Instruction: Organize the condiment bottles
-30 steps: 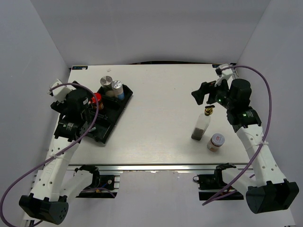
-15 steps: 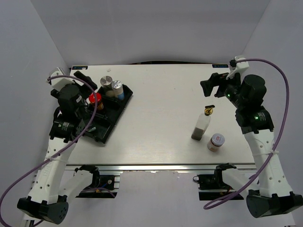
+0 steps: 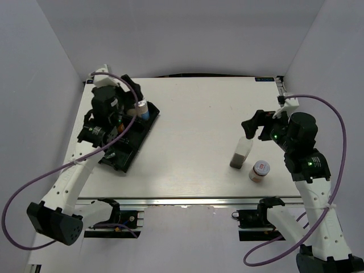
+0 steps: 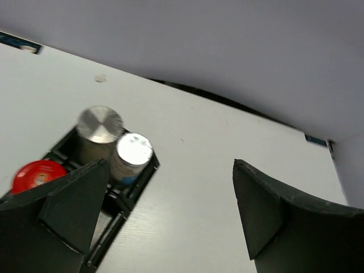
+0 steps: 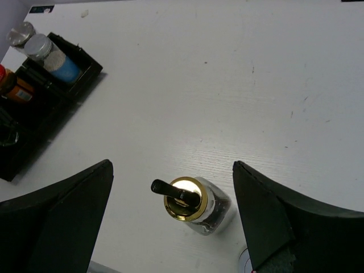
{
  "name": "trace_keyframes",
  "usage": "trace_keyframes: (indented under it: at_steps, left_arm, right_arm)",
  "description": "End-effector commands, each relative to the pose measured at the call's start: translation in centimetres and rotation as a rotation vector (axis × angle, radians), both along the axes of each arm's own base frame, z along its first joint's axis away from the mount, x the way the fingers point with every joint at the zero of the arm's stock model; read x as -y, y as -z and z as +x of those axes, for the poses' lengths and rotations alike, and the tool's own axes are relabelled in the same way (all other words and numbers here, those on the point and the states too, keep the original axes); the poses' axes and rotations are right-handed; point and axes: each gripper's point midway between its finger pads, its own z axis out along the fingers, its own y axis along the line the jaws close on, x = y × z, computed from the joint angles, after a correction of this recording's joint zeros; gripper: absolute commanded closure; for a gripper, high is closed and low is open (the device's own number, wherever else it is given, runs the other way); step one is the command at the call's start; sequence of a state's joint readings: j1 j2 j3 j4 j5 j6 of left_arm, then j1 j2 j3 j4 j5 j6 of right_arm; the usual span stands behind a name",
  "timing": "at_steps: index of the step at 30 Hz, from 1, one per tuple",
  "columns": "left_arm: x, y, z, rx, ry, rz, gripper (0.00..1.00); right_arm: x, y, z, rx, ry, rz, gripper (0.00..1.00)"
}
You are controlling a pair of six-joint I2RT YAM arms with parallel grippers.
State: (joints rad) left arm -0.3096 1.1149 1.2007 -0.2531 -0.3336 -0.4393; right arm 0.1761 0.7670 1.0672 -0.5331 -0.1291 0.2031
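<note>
Now the right gripper [image 5: 172, 170], wide and empty, hangs over 1 gold-spouted bottle [image 5: 194, 206] (upright on the table [image 5: 239, 85]); the left gripper [image 4: 170, 166], equally wide, is near the tray [image 4: 132, 190] with 3 lidded jars [image 4: 135, 149].

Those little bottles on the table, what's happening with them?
The robot is tidying them into a black tray. Two silver-lidded jars and a red-lidded jar sit in it already. The right pincer hovers open above a gold-spouted bottle; a short jar stands nearby. The left pincer, open and empty, hangs near the tray.
</note>
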Motion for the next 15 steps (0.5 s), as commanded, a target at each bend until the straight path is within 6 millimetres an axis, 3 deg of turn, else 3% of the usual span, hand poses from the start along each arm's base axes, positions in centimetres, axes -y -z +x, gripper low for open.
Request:
trace_keyframes:
  at_steps: [1, 3, 6, 10, 15]
  left_arm:
    - [4.7, -0.6, -0.5, 0.032, 0.139, 0.021, 0.02]
    - [7.5, 0.6, -0.7, 0.008, 0.212, 0.045, 0.02]
    - [10.0, 2.9, -1.0, -0.011, 0.294, 0.041, 0.02]
    - [11.2, 6.0, -0.7, -0.066, 0.324, 0.051, 0.02]
    - [12.1, 8.1, -1.1, -0.093, 0.37, 0.058, 0.02]
  right_arm:
    - [-1.0, 2.0, -0.3, -0.043, -0.073, -0.008, 0.11]
    - [-0.8, 3.6, -0.2, -0.07, -0.062, -0.032, 0.11]
    - [-0.5, 5.0, 0.0, -0.085, -0.047, -0.061, 0.11]
    - [-1.4, 5.3, 0.2, -0.07, -0.077, -0.078, 0.11]
    - [-1.3, 5.8, 1.2, -0.06, -0.039, -0.103, 0.18]
